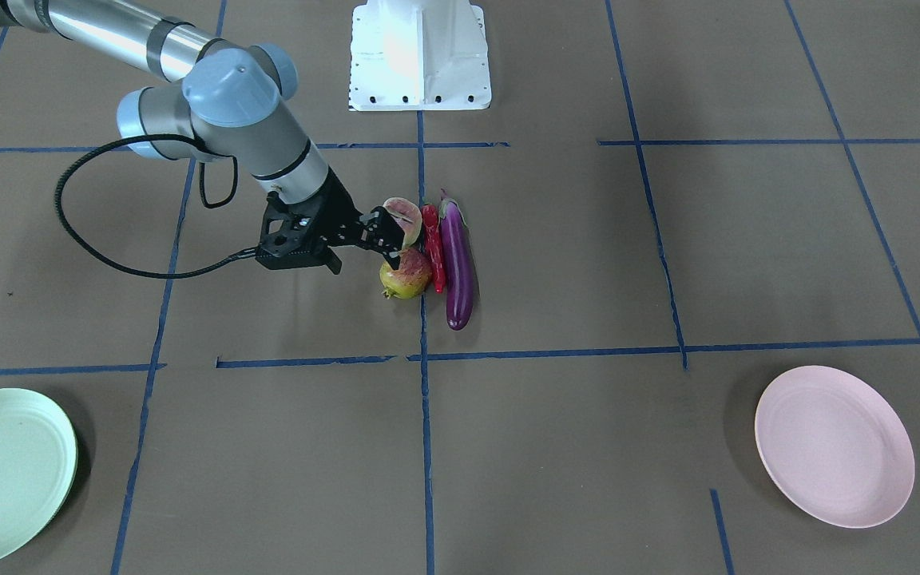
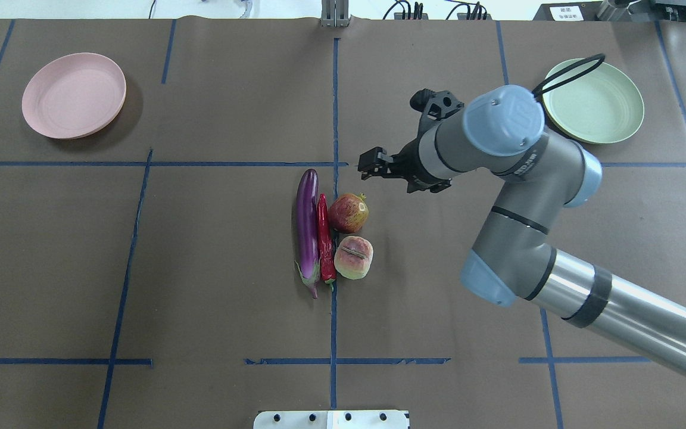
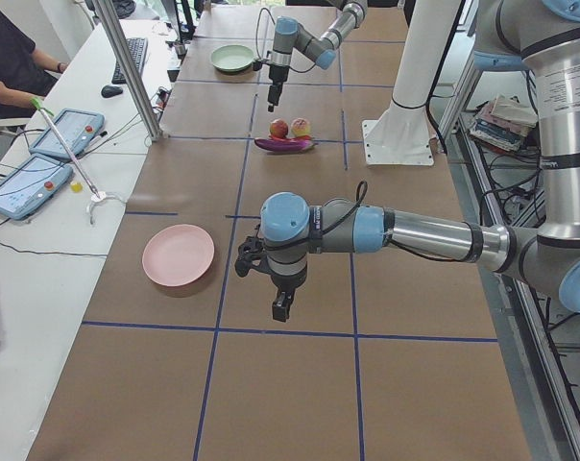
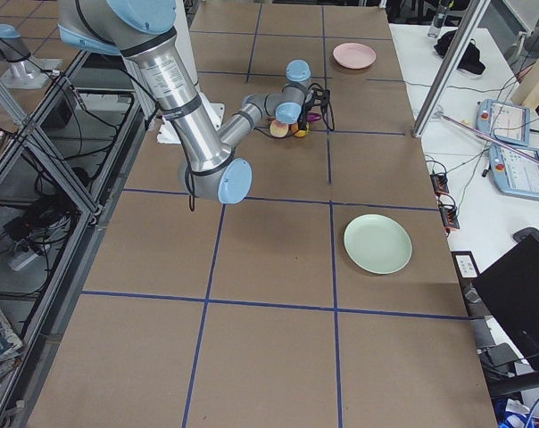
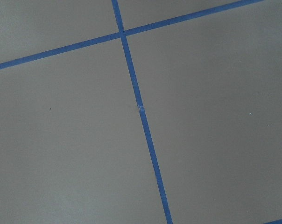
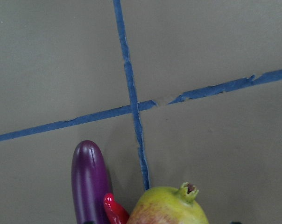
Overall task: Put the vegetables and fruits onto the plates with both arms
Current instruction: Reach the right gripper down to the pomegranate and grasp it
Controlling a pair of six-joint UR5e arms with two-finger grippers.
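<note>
No text can be read. A white card [image 2: 563,12] past the far right corner of the tabletop [image 2: 200,268] bears dark characters too small to make out. Grey lettering on the right arm [image 2: 527,164] is blurred.

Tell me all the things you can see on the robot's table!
Eggplant: one, purple, middle of the table, on the robot's left of the bunch.
Chili pepper: one, red, right beside the eggplant.
Pomegranate: one, red and yellow-green, on the chili's other side.
Cut fruit half: one, pinkish-cream, next to the pomegranate, nearer the robot.
Pink plate: one, far corner on the robot's left, nothing on it.
Green plate: one, far corner on the robot's right, nothing on it.
Blue tape lines: many, a grid across the table.
White base: one, at the robot's edge.
Right arm: one, silver-grey, jaws open over the table by the pomegranate.
Left arm: one, near the pink plate.
</note>
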